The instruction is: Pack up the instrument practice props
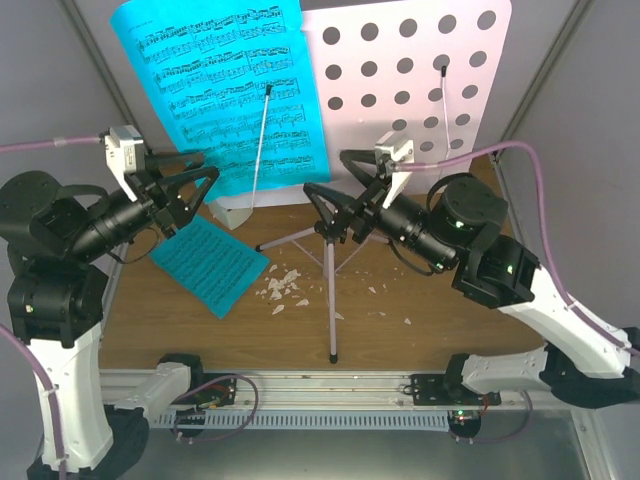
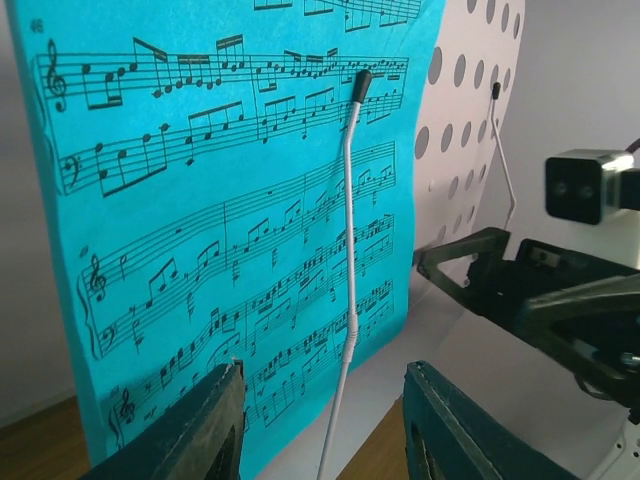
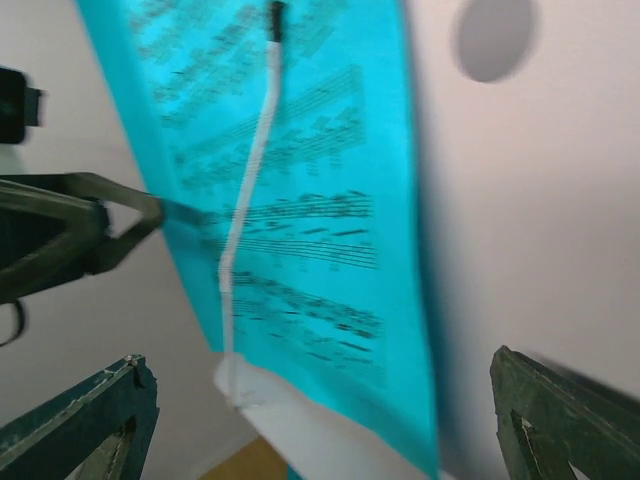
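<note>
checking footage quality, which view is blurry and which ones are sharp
Right wrist: motion-blurred, notes on the cyan page smeared. Left wrist: sharp, every note readable. Top external: sharp, evenly lit, no glare on the perforated desk.

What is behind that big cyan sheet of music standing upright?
The music stand's pale pink perforated desk stands behind the cyan paper sheet. Only the desk's right half, with its round holes, shows. The part directly behind the sheet is covered.

Wooden table (image 1: 165, 335) carries cyan page (image 1: 208, 262), crumbs (image 1: 283, 287) (white) and music stand (image 1: 387, 85).
</note>
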`<state>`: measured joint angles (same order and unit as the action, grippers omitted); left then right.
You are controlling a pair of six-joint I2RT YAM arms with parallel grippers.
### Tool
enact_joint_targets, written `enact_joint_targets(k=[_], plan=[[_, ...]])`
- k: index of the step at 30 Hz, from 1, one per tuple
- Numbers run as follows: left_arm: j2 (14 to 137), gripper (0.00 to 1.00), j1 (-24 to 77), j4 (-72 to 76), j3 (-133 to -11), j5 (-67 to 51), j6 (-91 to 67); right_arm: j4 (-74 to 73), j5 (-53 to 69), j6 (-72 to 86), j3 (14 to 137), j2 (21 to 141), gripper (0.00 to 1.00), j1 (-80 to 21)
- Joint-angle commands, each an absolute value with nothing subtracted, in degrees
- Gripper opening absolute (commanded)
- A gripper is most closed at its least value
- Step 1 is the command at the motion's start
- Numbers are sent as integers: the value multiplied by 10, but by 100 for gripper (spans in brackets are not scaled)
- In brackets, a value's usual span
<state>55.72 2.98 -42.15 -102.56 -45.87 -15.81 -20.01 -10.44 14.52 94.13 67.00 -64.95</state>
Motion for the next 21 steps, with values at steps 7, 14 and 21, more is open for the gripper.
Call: enact_joint_targets(k=[7,14,21], plan=[[597,45,67,-433,-1068,-425,-142,-195,18,200,954,691,87,-543],[624,45,126,-457,-1090,-374,-123,-159,45,212,940,695,78,-533],[649,45,251,-457,-1095,-265,-117,-143,42,212,937,702,68,-530]])
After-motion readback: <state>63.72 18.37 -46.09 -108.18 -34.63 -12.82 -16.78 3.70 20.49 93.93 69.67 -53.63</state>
